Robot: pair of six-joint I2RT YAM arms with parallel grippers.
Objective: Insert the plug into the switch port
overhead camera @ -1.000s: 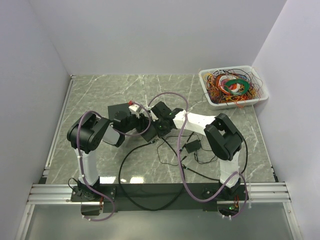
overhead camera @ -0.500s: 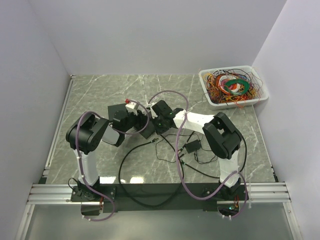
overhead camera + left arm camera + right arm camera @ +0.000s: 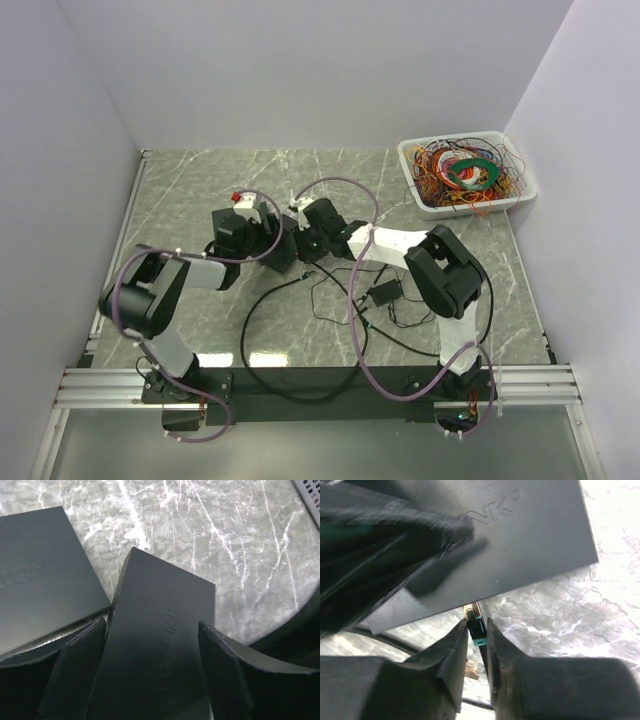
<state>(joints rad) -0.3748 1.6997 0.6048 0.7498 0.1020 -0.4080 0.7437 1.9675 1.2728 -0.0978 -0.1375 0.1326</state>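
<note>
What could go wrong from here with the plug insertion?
The plug, loose in the right gripper, sits by the edge of the switch; no port shows, so it may jam against the casing. The loose black cable trailing on the table could tug it askew.

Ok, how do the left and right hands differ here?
The left hand is spread wide around the black switch box; the right hand is nearly closed, opening around the small plug. The box between the left hand's fingers is broad and black; the plug between the right hand's is tiny, with a teal tab. Neither has a firm hold.
</note>
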